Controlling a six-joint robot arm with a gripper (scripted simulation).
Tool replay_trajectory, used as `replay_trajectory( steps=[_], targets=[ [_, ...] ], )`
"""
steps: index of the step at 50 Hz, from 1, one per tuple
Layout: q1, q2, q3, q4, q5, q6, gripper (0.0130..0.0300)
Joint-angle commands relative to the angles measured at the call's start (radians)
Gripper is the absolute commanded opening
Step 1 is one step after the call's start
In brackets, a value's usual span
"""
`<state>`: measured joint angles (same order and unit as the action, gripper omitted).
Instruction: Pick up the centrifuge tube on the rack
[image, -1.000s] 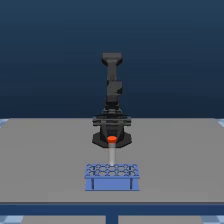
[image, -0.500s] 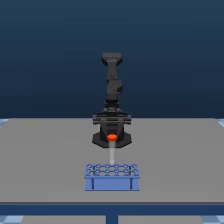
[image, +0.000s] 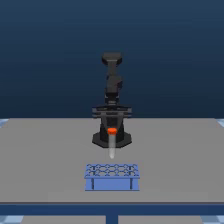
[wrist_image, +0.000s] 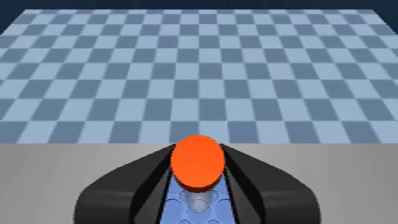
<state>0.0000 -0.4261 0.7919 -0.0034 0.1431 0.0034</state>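
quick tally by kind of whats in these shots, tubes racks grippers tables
centrifuge tube: 1, orange-red cap, held up above the rack
rack: 1, light blue, on the table
gripper: 1, black, closed on the tube's cap end
table: 1, grey
total: 4

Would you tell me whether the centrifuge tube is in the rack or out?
Out: the centrifuge tube hangs upright above the rack, clear of its holes.

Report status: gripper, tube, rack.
Gripper shut on the centrifuge tube, orange cap between the fingers. Tube hangs above the rack, clear of its holes. Nothing in the way.
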Motion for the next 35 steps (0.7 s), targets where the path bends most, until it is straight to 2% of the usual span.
replay_trajectory(
  steps=[1, 35],
  targets=[
    [0.0, -0.005, -0.01, 0.0, 0.032, -0.001, 0.013],
    [0.0, -0.007, -0.013, 0.0, 0.037, -0.001, 0.013]
  ],
)
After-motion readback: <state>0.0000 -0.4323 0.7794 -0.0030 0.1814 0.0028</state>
